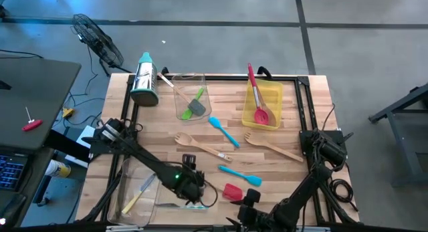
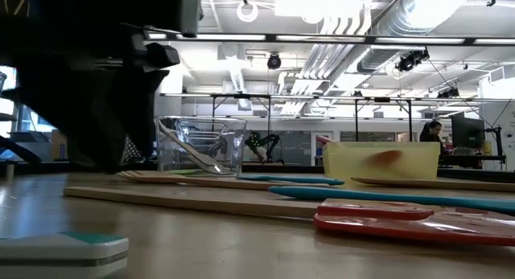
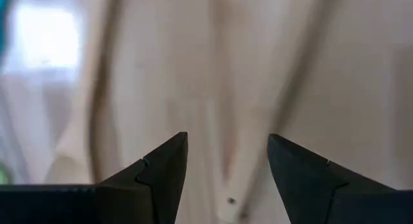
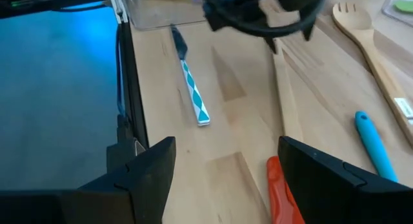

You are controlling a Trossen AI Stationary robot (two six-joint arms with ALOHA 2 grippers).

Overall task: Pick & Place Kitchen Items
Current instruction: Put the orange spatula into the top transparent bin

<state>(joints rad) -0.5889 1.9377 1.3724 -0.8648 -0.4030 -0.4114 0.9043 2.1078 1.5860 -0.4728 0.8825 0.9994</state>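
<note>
My left gripper [image 1: 192, 190] [image 3: 227, 161] is open, low over the table near its near edge. Its fingers stand on either side of a pale wooden utensil handle [image 4: 281, 82], which runs under it; I cannot tell whether they touch it. A slim knife with a teal-and-white handle [image 4: 193, 95] lies just beside it. My right gripper [image 1: 249, 200] [image 4: 226, 162] is open and empty at the near edge, beside a red spatula [image 1: 233, 190]. Two blue spatulas [image 1: 224, 132] [image 1: 241, 175], and two wooden forks lie flat mid-table.
A clear bin [image 1: 190, 91] at the far middle holds green and grey spatulas. A yellow bin [image 1: 271, 91] at the far right holds a red spatula. A clear bin [image 1: 130, 172] at the near left holds a yellow-handled utensil. A steel grater [image 1: 144, 78] lies at the far left.
</note>
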